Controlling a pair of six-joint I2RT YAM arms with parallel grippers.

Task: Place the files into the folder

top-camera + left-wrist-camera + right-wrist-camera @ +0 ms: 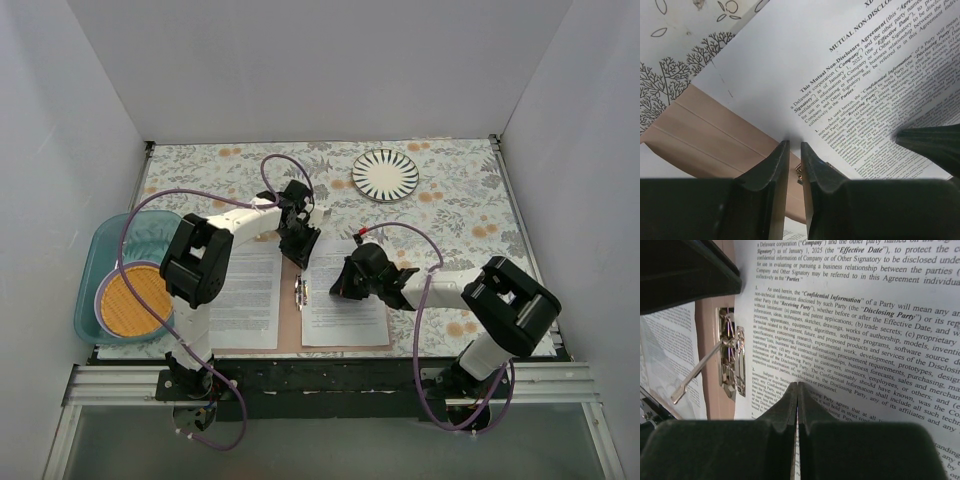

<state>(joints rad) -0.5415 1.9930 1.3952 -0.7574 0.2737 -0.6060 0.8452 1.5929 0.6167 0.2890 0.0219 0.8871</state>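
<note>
While you check this one, note the table [450, 200] with its floral cloth takes up most of the top view. Next in size, the folder [290, 330] lies open and flat at the near edge, between the two arm bases. Both files sit on it: left file [245, 300] on the left flap, right file [345, 320] on the right flap, with bare brown card between them. You get a teal tray [100, 250] at the left edge holding an orange woven disc [133, 300], and a striped plate [385, 174] far back, well apart from the folder.

Your left gripper [794, 143] is at the far end of the spine, tips down at the right file's left edge; its jaws stand only a narrow slit apart, and the brown card shows beside them. Your right gripper [797, 385] has its jaws fully together with nothing between them, tips set down on the printed text of the right file. Just left of those tips, the silver fastener [732, 360] sits on the spine with one prong swung out.
</note>
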